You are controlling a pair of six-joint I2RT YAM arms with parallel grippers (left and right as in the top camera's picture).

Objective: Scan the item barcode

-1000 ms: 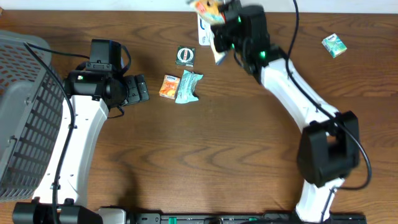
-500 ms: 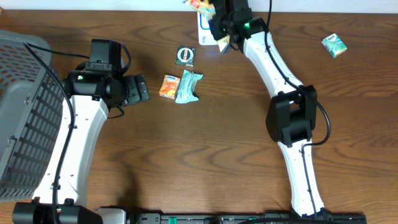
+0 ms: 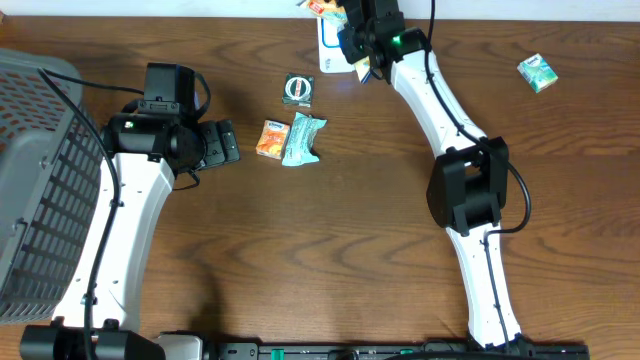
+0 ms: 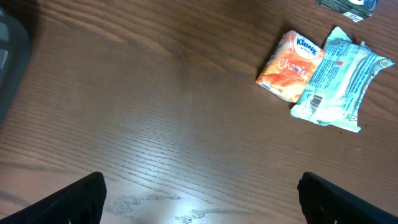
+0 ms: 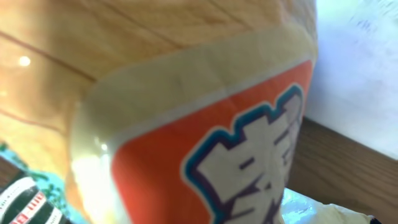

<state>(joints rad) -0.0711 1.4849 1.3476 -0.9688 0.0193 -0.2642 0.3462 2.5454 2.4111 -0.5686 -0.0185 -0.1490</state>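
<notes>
An orange and yellow snack packet (image 3: 324, 8) hangs at the table's far edge, with my right gripper (image 3: 350, 22) shut on it. That packet (image 5: 186, 118) fills the right wrist view, blurred and very close, and hides the fingers. No barcode shows on its visible face. Over bare wood at the left, my left gripper (image 3: 226, 143) stands open with nothing between its fingertips (image 4: 68, 199). An orange tissue pack (image 4: 291, 66) and a pale teal packet (image 4: 339, 81) lie ahead of the left gripper.
A grey mesh basket (image 3: 40, 170) fills the far left. A black box with a round label (image 3: 298, 89) lies near a white device (image 3: 328, 52) under the right gripper. A small green box (image 3: 537, 72) sits at the far right.
Over the last second the right arm swung its gripper and the packet left and back toward the table's far edge, and is still moving. The left arm has not moved.
</notes>
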